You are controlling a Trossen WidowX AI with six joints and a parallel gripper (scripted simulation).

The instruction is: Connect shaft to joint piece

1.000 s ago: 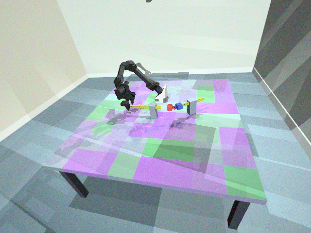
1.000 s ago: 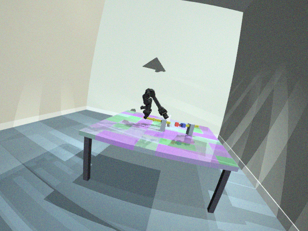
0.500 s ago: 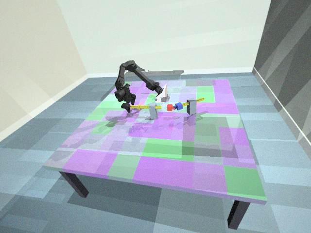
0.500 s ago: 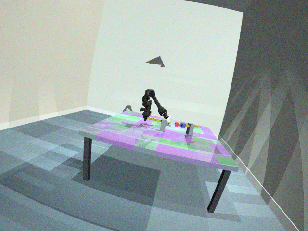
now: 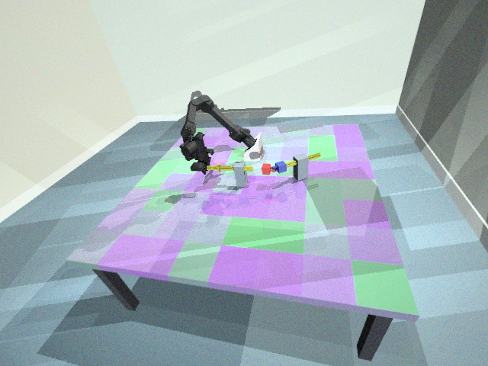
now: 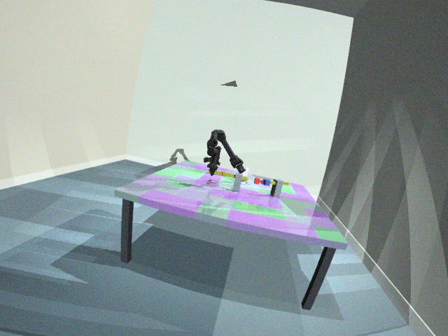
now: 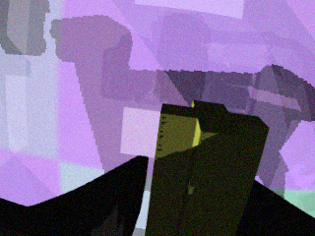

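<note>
Your end effector [image 5: 200, 168] [image 6: 212, 171] [image 7: 185, 172] is partly closed, its fingers on either side of the free end of the second shaft; a narrow gap shows beside one finger in the wrist view, and you cannot tell whether it is pinching the shaft.

The patchwork bench [image 5: 260, 271] [image 6: 253, 225] [image 7: 74, 143], purple, green and pale on dark legs, carries the setup. Your black arm [image 5: 223, 118] [image 6: 228, 150] arches above it, bending down to the shaft's outer end. Near the arm's lower section you see a white wedge-like piece [image 5: 255, 151] [image 6: 247, 172].

Two grey blocks stand upright, well apart: the fixed shaft's block [image 5: 300, 169] [image 6: 278, 188] and the second shaft's block [image 5: 240, 179] [image 6: 237, 182]. The yellow second shaft [image 5: 226, 168] [image 6: 227, 174] [image 7: 197, 187] passes through its block, its inner end pointing toward the joint. The yellow fixed shaft [image 5: 314, 155] [image 6: 285, 183] runs through the other block at an angle to it.

A blue piece [image 5: 280, 167] [image 6: 267, 182] sits on the fixed shaft's inner end. Next to it is the red joint piece [image 5: 266, 168] [image 6: 257, 180], between the blue piece and the second shaft, apart from that shaft's tip. You cannot make out its opening. A small yellow collar [image 5: 219, 168] [image 6: 222, 173] rings the second shaft between your end effector and the block.
</note>
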